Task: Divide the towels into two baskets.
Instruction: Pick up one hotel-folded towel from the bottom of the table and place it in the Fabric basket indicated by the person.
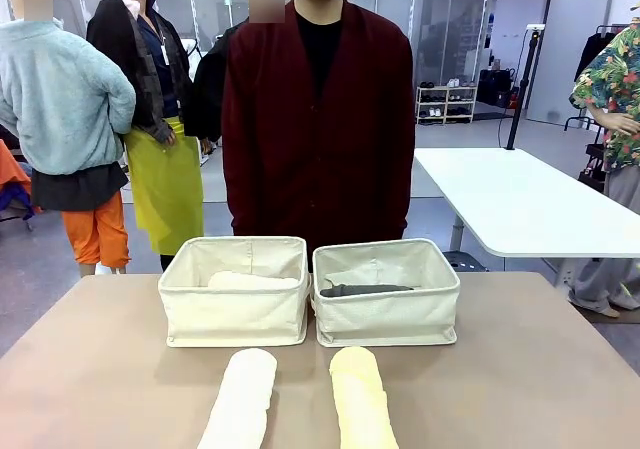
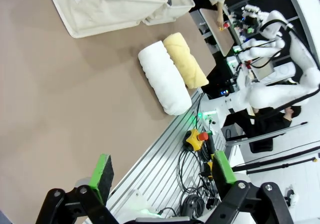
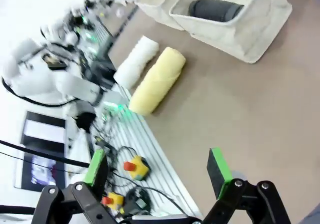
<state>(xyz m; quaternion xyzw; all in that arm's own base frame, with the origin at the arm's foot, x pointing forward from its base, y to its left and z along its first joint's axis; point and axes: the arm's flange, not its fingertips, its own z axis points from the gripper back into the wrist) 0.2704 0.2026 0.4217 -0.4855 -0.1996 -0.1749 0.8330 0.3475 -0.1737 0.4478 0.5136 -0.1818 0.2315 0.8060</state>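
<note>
Front view showed the white towel and the yellow towel lying close together on the table at the bottom centre of the frame, just in front of the left basket and the right basket, which held the pinkish towel and the dark grey towel. The likeliest trouble, as I judged it, was the closeness of the two loose rolls: a grasp closing on one could nudge or drag the other, or pinch only an outer fold so the roll unwound on the lift. A soft basket wall could also buckle if a roll caught its rim. In the left wrist view the left end effector stood wide open and empty at the bottom edge, well apart from both rolls, which lay in the upper middle. In the right wrist view the right end effector was likewise wide open and empty, with the yellow roll nearer it than the white, both above it toward the upper left
</note>
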